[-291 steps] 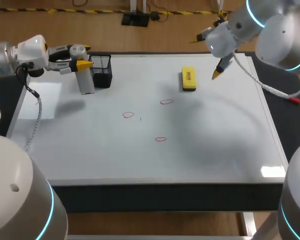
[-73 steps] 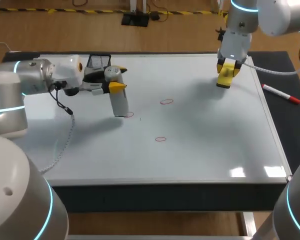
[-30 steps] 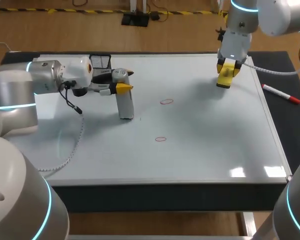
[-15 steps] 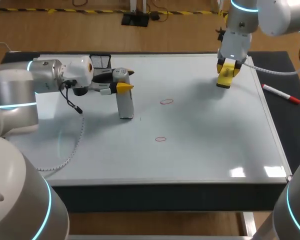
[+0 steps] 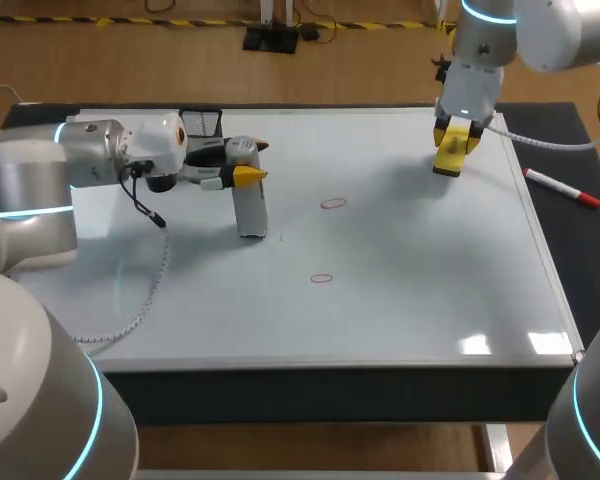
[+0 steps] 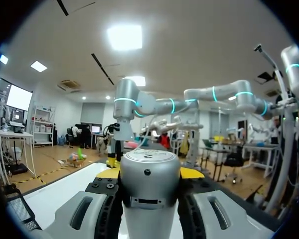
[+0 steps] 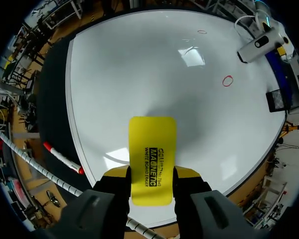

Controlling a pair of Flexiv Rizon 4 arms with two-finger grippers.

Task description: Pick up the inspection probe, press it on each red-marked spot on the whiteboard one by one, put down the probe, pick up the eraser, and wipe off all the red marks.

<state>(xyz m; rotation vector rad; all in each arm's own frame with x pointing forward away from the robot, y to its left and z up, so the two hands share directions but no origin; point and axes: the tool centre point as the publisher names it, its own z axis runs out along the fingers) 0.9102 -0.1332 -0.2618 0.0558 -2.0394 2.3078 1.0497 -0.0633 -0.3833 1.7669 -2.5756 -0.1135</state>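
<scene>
In the left half of the whiteboard my left gripper is shut on the grey inspection probe. The probe stands upright with its lower end on the board. In the left wrist view the probe fills the gap between the fingers. Two red marks show, one right of the probe and one nearer the front. Above the board's far right corner my right gripper is shut on the yellow eraser. In the right wrist view the eraser hangs above the board.
A black mesh holder stands at the board's far left, behind the left gripper. A red-capped marker lies on the dark mat to the right of the board. The left arm's cable trails over the board's left side.
Nothing has moved in the last second. Before that, the left arm carried the probe from beside the mesh holder onto the left red mark, and the right gripper lifted the eraser off the board.
</scene>
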